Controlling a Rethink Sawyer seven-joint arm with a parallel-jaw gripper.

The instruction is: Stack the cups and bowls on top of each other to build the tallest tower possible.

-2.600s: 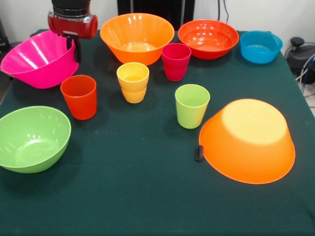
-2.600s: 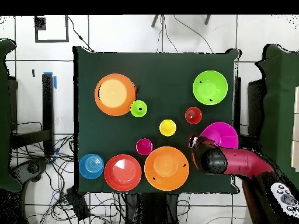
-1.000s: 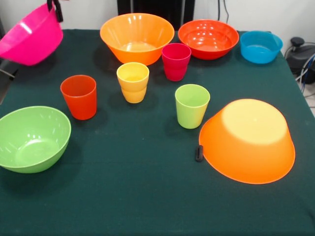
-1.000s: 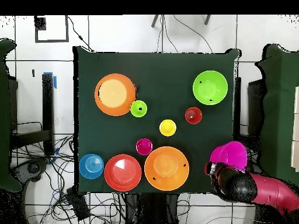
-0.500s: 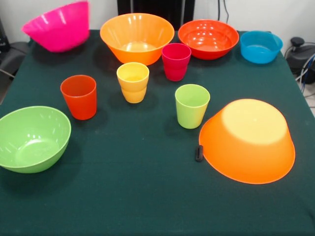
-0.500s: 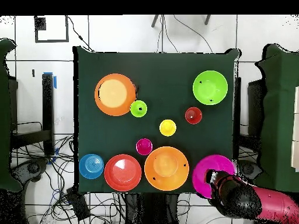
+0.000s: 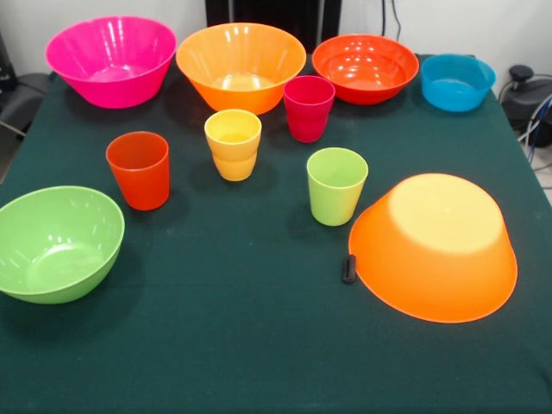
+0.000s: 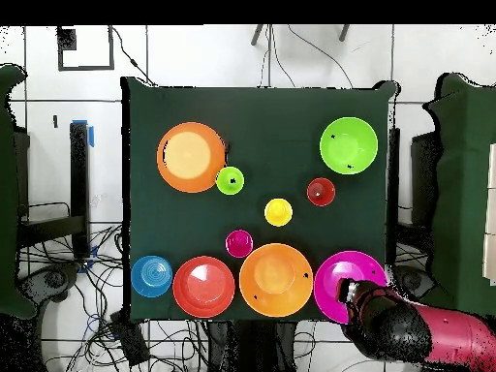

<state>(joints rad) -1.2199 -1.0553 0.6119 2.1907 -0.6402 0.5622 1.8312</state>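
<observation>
Pink bowl (image 8: 339,276): rim partly covered by the arm (image 8: 407,329) in the overhead view; gripper hidden beneath the arm there, its state not determinable; arm cut off at the right edge; small black object (image 7: 348,268) beside the upturned orange bowl (image 7: 435,246) too small to be identified.

Dark green cloth (image 7: 259,345) over counter. White tiled floor (image 8: 242,53) all round, black cables (image 8: 97,281) tangled across it. Pale wall (image 7: 483,26) behind. Even light.
</observation>
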